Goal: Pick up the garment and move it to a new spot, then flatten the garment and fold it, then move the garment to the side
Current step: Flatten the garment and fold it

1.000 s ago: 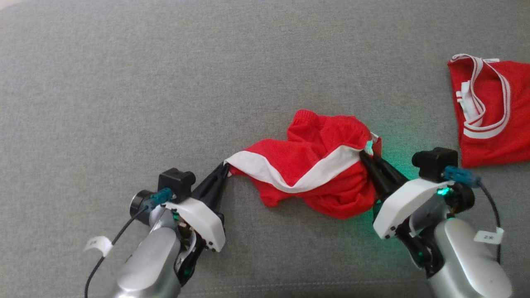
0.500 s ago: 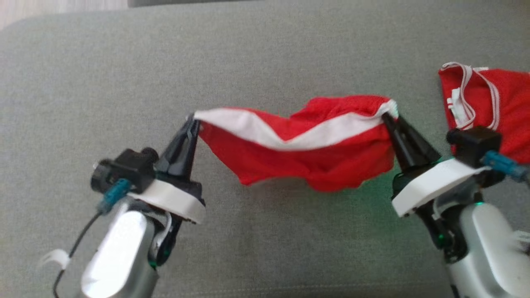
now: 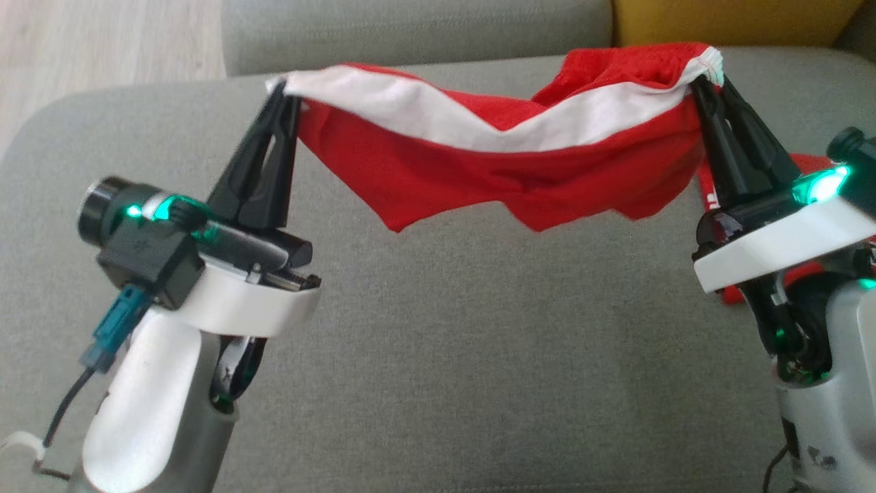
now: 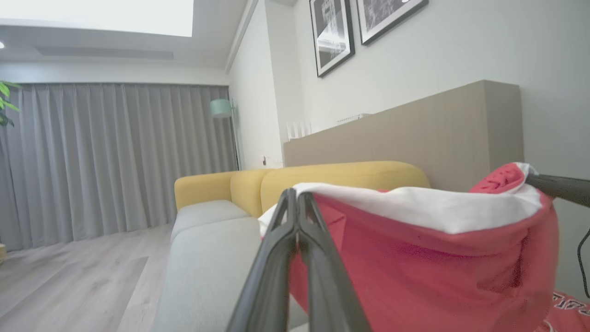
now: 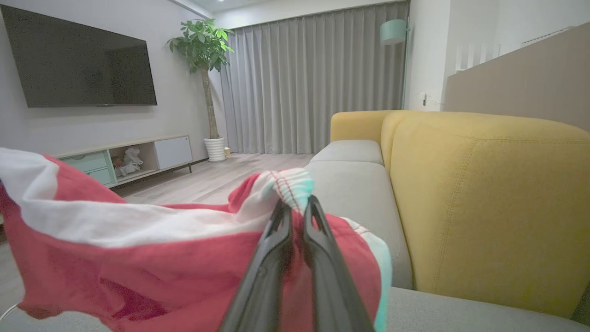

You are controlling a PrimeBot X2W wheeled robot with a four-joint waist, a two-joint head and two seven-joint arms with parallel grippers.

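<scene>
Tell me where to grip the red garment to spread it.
Grip the red garment at the two ends of its white band, from below at either side, as the left gripper and right gripper do; the cloth hangs spread between them.

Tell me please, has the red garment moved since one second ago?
Yes. The garment lay bunched on the grey sofa seat; now it hangs above it, stretched between the left gripper and right gripper.

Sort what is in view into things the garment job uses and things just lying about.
In the job: red-and-white garment; left gripper and right gripper, both shut on it; grey sofa seat.
Lying about: second red garment, yellow sofa back, television, potted plant.
</scene>
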